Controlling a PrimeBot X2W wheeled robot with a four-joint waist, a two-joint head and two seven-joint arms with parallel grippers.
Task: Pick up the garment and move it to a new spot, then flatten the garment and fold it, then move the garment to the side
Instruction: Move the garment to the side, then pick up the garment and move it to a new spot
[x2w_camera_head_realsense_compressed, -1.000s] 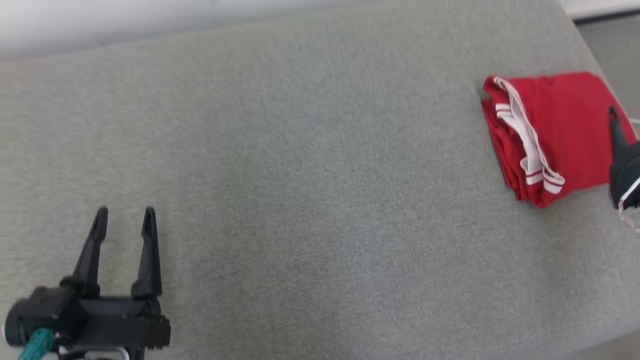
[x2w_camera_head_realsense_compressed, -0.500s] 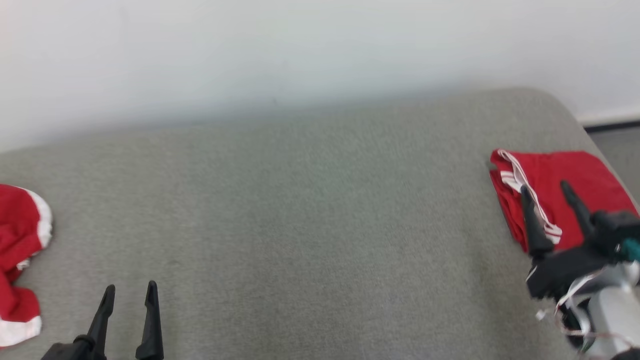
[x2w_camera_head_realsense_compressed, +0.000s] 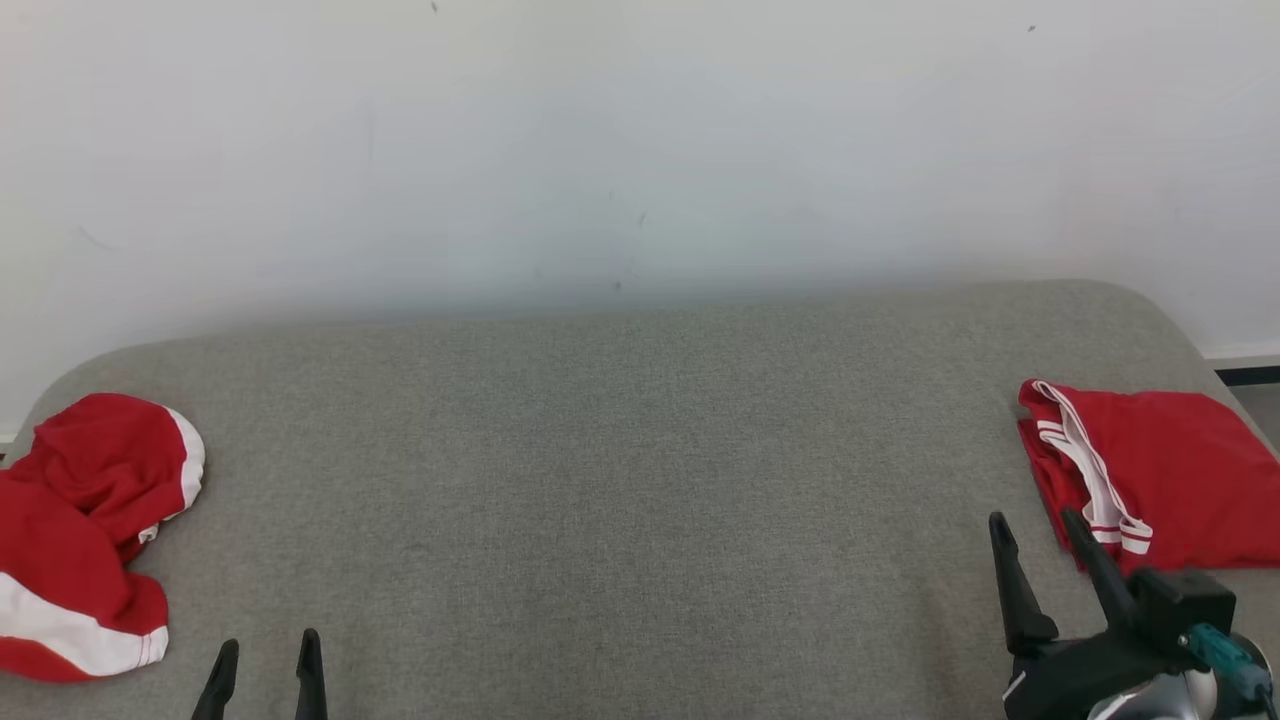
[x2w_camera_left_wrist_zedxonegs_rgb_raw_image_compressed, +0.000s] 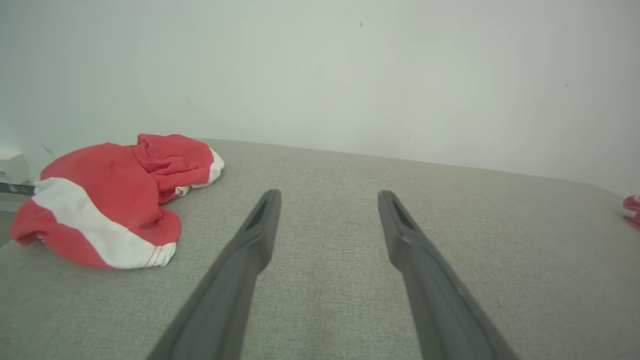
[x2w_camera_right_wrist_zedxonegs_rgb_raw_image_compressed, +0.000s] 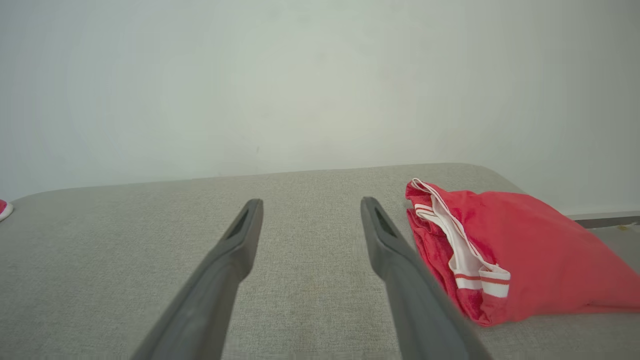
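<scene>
**Head view.** The bench (x2w_camera_head_realsense_compressed: 620, 480) carries 2 red-and-white garments, well apart. A crumpled garment (x2w_camera_head_realsense_compressed: 85, 520) lies at its left end and a folded garment (x2w_camera_head_realsense_compressed: 1170, 470) at its right end, near the edge. The left tool (x2w_camera_head_realsense_compressed: 267, 648) sits at the lower left with its 2 fingers parted and empty, near the crumpled garment but apart from it. The right tool (x2w_camera_head_realsense_compressed: 1035, 525) is just beside the folded garment's near corner, spread wide and holding nothing. I judge the folded one finished and set aside, so the step in hand is picking up the crumpled one.

**Left wrist view.** The left tool (x2w_camera_left_wrist_zedxonegs_rgb_raw_image_compressed: 328, 195) points over bare cloth. The crumpled garment (x2w_camera_left_wrist_zedxonegs_rgb_raw_image_compressed: 110, 200) is heaped ahead, to this view's left, with a white band on its near side. To do this well, turn the tool toward the heap and close on a raised fold rather than the flat hem. Lift it clear before carrying it to the bare middle, where there looks to be room for flattening.

**Right wrist view.** The right tool (x2w_camera_right_wrist_zedxonegs_rgb_raw_image_compressed: 311, 202) is wide open. The folded garment (x2w_camera_right_wrist_zedxonegs_rgb_raw_image_compressed: 525, 250) lies just beside one finger; I cannot tell whether they touch. Draw that arm away gently so the folds are not dragged.

Nothing here serves as a container; both garments lie directly on the bench.
</scene>
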